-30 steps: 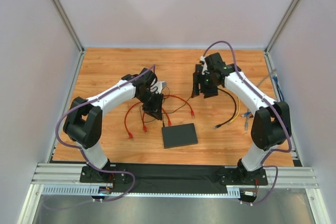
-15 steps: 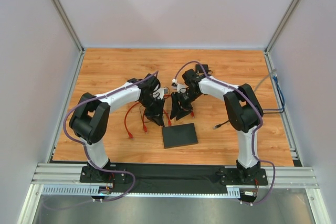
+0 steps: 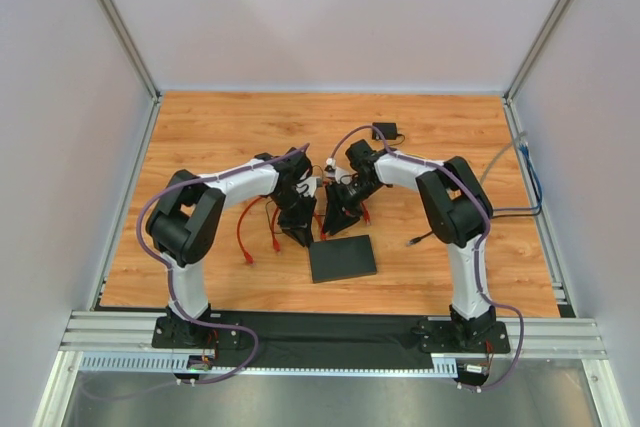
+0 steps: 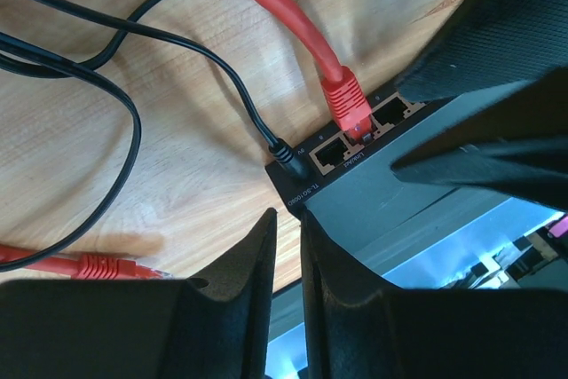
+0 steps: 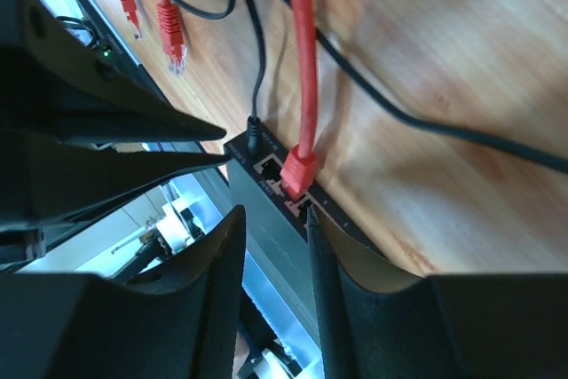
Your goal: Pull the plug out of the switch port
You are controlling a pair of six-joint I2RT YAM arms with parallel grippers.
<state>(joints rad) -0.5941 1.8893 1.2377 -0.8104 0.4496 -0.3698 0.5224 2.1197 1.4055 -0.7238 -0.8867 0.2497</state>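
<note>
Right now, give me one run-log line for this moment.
stage: pre-grasp | red plug: seated in switch port | right gripper: open, tips short of plug | left gripper: at switch corner, grip unclear

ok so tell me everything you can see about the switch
The switch is a flat matte-black box lying on the wooden table, with a row of sockets along one long edge. A red plug sits in the second socket from the corner; its neighbours are empty. A black power lead enters at the corner. The left gripper and right gripper hang close over that edge; contact is unclear.
</note>
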